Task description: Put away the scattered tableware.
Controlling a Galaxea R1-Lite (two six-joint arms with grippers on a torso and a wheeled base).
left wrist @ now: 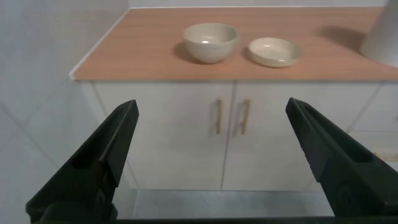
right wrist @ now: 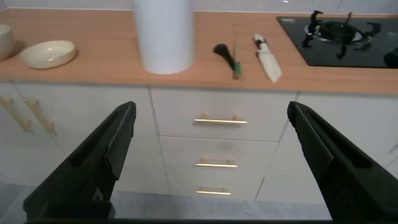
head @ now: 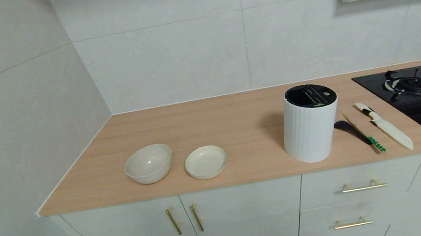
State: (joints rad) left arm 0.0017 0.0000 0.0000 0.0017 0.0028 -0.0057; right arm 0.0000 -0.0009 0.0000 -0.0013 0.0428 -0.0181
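L gripper (left wrist: 211, 107) hangs in front of the cabinet doors (left wrist: 186, 137), above bench (head: 236, 118) level, fingers spread wide w/ nothing between them. On the wooden bench, far left near the wall corner, a cream bowl (head: 149, 163) sits upright. Just beside it, not touching, is a shallow cream dish (head: 206, 161). Well apart to the right stands a white ribbed utensil holder (head: 309, 122) w/ black slotted top, near the front edge. Just right of it a black spoon (head: 342, 126) lies flat, head by the holder's base. Chopsticks (head: 378, 145) w/ green ends lie alongside its handle; touching or not, can't tell. Next a white knife (head: 387, 127), flat, blade toward the front edge. Far right is a black gas hob (head: 420, 93). R gripper (right wrist: 211, 109) sits facing the drawers (right wrist: 186, 112) under the holder, also wide open.
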